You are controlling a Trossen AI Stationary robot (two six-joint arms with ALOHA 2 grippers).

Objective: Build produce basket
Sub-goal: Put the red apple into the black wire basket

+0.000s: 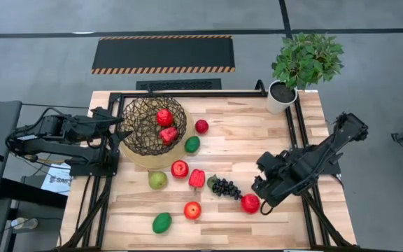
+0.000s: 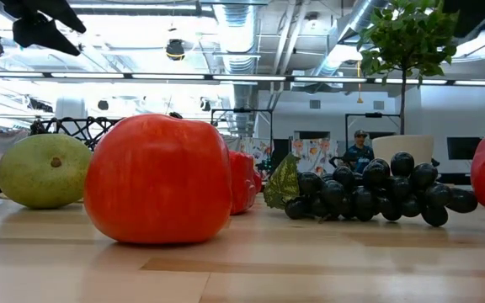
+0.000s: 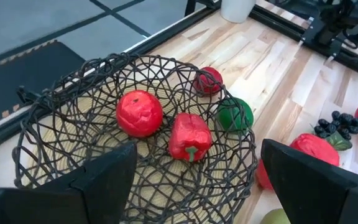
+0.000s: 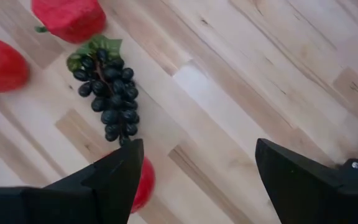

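Right gripper [image 1: 260,195] hangs with fingers spread and nothing between them, a red apple [image 1: 250,204] just beside one fingertip and the grape bunch [image 1: 225,187] near, while the left gripper [image 1: 121,128], also spread, waits at the basket [image 1: 143,129] rim.

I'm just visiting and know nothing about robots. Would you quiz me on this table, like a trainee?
1. How many pieces of fruit lie in the basket?
2. True or false: the grapes are in the basket.
3. Which is nearest the right gripper: A) green pear, B) red apple, C) potted plant?

Key: 1. Two, both red: one round, one pepper. 2. False; they lie on the table. 3. B, beside its open fingers. The left gripper waits open at the basket's rim.
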